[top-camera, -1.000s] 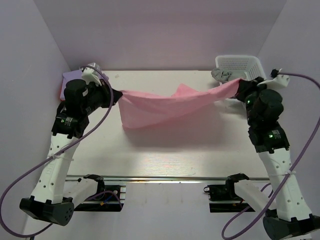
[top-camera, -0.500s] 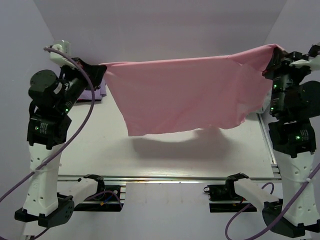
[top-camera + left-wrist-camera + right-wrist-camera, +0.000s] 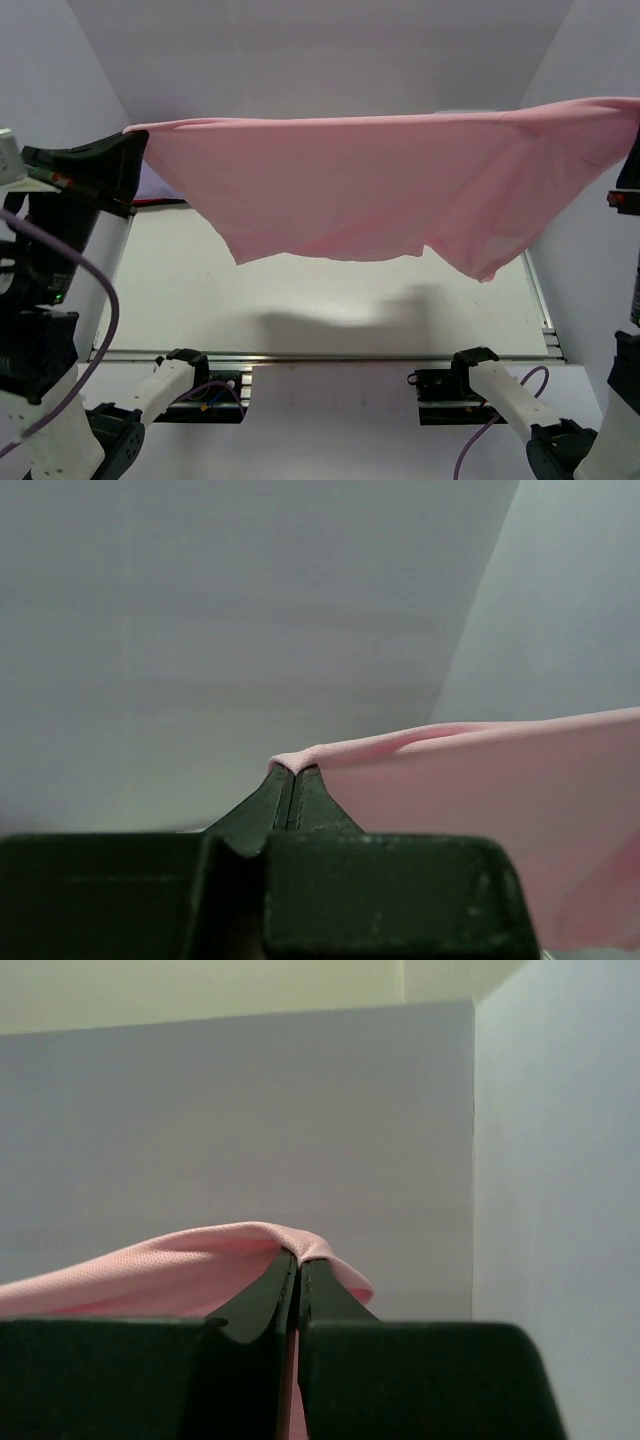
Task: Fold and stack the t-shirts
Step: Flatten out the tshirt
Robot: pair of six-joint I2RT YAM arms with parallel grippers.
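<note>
The light pink t-shirt hangs stretched wide and high above the table between both grippers. My left gripper is shut on its left corner; the wrist view shows the jaws pinched on the pink cloth at the tips. My right gripper is shut on the right corner, with pink cloth draped over the tips; in the top view only a sliver of it shows at the right edge, beside the shirt's corner. A sliver of lavender cloth and a red edge show at the back left.
The white table lies under the hanging shirt, with its shadow on it. Grey walls close in at the left, back and right. A metal rail runs along the near edge. The shirt hides the back right.
Both grippers have risen and spread apart, lifting the pink shirt from a slack drape near the table to a wide taut sheet high above it. The white basket at the back right is now hidden.
</note>
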